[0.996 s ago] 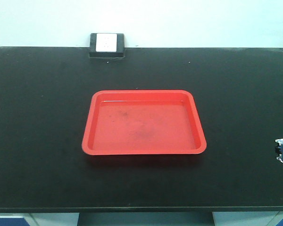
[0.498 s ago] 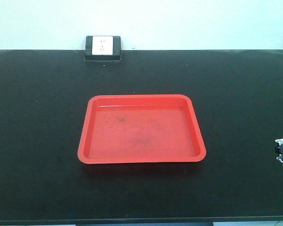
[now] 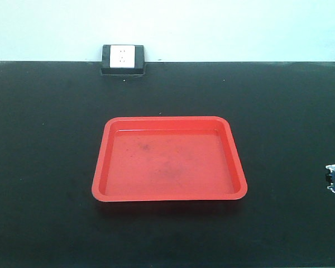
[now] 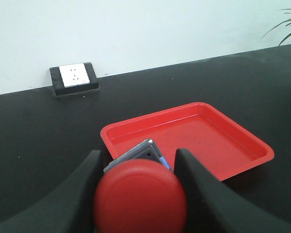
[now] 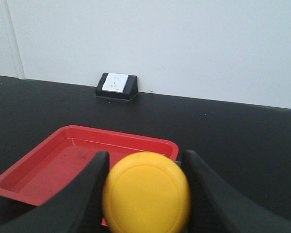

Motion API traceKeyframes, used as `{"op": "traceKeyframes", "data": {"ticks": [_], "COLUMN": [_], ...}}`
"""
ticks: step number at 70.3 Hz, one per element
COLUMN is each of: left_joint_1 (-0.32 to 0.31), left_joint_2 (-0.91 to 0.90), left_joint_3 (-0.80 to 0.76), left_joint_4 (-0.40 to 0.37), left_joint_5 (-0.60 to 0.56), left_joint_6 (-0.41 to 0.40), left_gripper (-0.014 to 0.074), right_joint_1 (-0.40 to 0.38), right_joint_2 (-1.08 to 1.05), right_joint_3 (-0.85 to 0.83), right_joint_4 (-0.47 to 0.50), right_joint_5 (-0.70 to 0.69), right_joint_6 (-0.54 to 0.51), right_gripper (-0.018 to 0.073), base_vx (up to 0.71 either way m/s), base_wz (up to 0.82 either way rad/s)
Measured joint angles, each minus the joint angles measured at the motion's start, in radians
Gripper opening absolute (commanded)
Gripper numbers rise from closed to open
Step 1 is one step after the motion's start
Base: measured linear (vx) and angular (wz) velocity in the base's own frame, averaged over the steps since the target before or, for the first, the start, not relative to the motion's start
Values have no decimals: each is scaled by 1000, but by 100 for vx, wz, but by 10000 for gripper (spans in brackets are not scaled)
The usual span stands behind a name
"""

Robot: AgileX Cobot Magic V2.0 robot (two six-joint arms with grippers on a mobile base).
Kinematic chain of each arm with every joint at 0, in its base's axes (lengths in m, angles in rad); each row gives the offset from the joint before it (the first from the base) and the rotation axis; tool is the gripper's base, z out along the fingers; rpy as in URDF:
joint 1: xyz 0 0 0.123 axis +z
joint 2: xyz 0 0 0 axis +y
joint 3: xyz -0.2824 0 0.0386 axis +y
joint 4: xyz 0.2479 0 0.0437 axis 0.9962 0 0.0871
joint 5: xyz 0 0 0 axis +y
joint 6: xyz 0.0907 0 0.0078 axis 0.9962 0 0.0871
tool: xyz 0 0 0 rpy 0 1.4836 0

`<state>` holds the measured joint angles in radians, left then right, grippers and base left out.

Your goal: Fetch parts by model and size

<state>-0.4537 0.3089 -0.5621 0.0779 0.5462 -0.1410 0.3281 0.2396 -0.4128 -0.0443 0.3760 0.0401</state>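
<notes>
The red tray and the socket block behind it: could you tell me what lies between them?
Only bare black tabletop separates the red tray and the socket block, shown clearest in the front-facing view.

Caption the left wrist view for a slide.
Left hand holding a red-capped push button, the red tray just ahead on the black table, a socket by the wall.

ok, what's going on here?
Each arm holds one part. The left pincer is shut on the red button, and the right pincer is shut on the yellow button. The tray sits empty in the middle of the table; neither button is in it yet.
</notes>
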Motion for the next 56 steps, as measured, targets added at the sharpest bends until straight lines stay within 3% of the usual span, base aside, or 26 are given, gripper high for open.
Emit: {"op": "traceKeyframes", "data": {"ticks": [56], "left_joint_1": [0], "left_joint_2": [0], "left_joint_3": [0], "left_joint_4": [0], "left_joint_5": [0], "left_joint_6": [0], "left_gripper": [-7], "right_joint_1": [0], "right_joint_2": [0], "right_joint_3": [0], "right_joint_4": [0], "right_joint_5": [0], "right_joint_6": [0], "right_gripper": [-5], "base_vx": [1], "base_wz": [0]}}
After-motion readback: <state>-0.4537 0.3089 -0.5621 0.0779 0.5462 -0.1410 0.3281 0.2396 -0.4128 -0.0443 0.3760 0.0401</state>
